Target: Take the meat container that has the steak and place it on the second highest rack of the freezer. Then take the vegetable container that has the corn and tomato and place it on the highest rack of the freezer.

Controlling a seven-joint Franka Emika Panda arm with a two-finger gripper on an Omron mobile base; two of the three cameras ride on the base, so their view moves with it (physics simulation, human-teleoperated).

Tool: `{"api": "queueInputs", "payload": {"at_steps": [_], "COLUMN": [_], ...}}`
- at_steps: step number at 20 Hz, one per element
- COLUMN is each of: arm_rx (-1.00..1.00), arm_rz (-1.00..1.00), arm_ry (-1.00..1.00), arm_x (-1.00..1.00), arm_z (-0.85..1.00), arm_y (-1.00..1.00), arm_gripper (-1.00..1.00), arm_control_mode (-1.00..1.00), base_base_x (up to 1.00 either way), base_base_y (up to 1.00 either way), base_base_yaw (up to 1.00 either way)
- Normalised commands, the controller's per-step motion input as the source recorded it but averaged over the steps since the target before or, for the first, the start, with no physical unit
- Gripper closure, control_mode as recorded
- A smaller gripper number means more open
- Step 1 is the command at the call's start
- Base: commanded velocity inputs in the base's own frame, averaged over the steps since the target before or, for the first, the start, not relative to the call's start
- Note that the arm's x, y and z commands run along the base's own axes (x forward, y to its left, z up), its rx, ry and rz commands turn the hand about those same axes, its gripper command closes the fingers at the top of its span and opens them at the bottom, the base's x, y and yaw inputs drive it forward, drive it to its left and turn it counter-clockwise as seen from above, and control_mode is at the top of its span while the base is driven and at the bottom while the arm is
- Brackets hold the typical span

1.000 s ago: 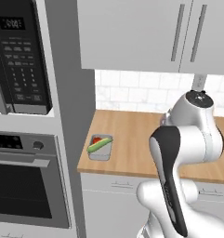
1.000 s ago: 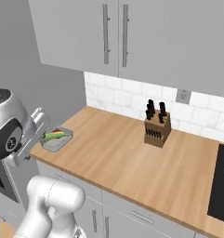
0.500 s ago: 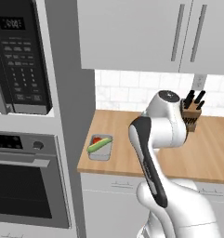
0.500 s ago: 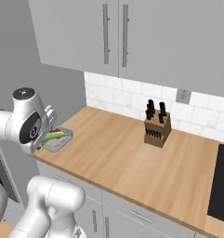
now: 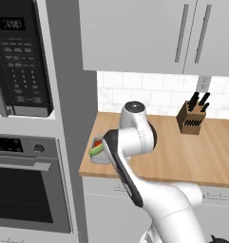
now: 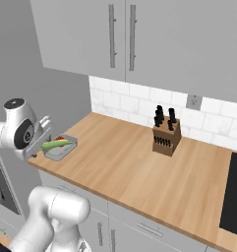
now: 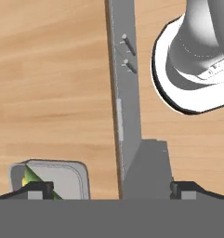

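The vegetable container (image 6: 61,147) is a shallow grey tray near the counter's left front corner, holding the corn (image 6: 55,144) and, behind it, the red tomato (image 5: 97,143). My gripper (image 7: 112,188) points down over the counter's front edge, open, with nothing between its widely spaced tips. In the hand view the container (image 7: 62,179) lies by the left fingertip (image 7: 38,188), with a bit of corn (image 7: 30,178) showing. In the left base view my arm (image 5: 135,137) covers the container's right side. The meat container, the steak and the freezer with its racks are out of view.
A knife block (image 6: 166,138) stands at the back of the wooden counter (image 6: 130,167). A microwave (image 5: 21,61) and a black-fronted oven (image 5: 25,190) fill the tall unit left of the counter. Wall cabinets (image 6: 139,39) hang above. A dark cooktop (image 6: 235,197) sits far right.
The arm has swung left from out in front of the counter to its front edge, beside the vegetable container. The container has not moved. The gripper has stayed open.
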Motion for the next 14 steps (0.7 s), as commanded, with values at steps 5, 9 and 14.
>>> {"api": "queueInputs", "payload": {"at_steps": [5, 9, 14], "arm_rx": [-0.1, -0.14, -0.12], "arm_rz": [-0.13, -0.05, 0.02], "arm_ry": [0.29, 0.19, -0.02], "arm_x": [0.54, 0.28, 0.05], "arm_z": [-0.03, -0.48, -0.61], "arm_y": [0.17, 0.0, 0.0], "arm_gripper": [-1.0, -1.0, -1.0], "arm_control_mode": [-1.0, -1.0, -1.0], "base_base_x": [0.0, 0.0, 0.0], "base_base_y": [0.0, 0.0, 0.0], "base_base_yaw": [0.0, 0.0, 0.0]}}
